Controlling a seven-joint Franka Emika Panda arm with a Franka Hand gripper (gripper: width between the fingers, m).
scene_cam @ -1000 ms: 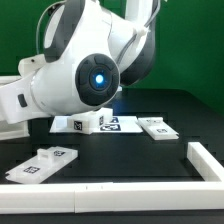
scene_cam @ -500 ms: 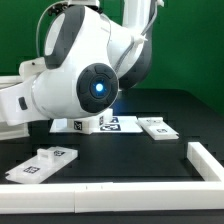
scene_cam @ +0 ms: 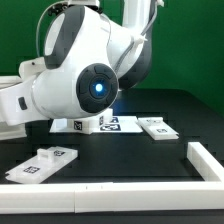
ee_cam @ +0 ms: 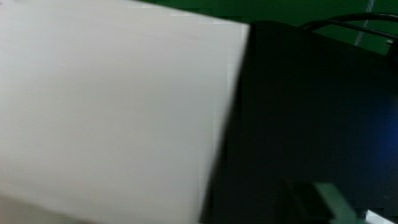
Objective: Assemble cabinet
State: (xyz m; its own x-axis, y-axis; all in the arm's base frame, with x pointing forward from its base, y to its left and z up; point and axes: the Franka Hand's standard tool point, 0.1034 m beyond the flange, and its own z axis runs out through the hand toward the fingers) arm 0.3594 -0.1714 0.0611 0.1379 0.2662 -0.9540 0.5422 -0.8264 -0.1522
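Observation:
Two flat white cabinet panels with tags lie on the black table: one at the exterior view's right (scene_cam: 158, 127), one at the front left (scene_cam: 45, 161). A small white tagged piece (scene_cam: 84, 123) sits at the middle by the marker board (scene_cam: 118, 124). The arm's wrist end reaches to the exterior view's left edge (scene_cam: 12, 102); its fingers are hidden there. In the wrist view a broad, blurred white surface (ee_cam: 107, 110) fills most of the picture, very close to the camera. No fingertips can be made out. The cabinet box body cannot be identified.
A long plain white rail (scene_cam: 110, 193) runs along the table's front and turns up the exterior view's right side (scene_cam: 207, 160). The big white arm (scene_cam: 90, 70) hides the back left of the table. A green wall stands behind.
The arm's large joint with the blue light has turned and dropped a little since a second ago. It has been still for the last half second. The parts on the table have not moved.

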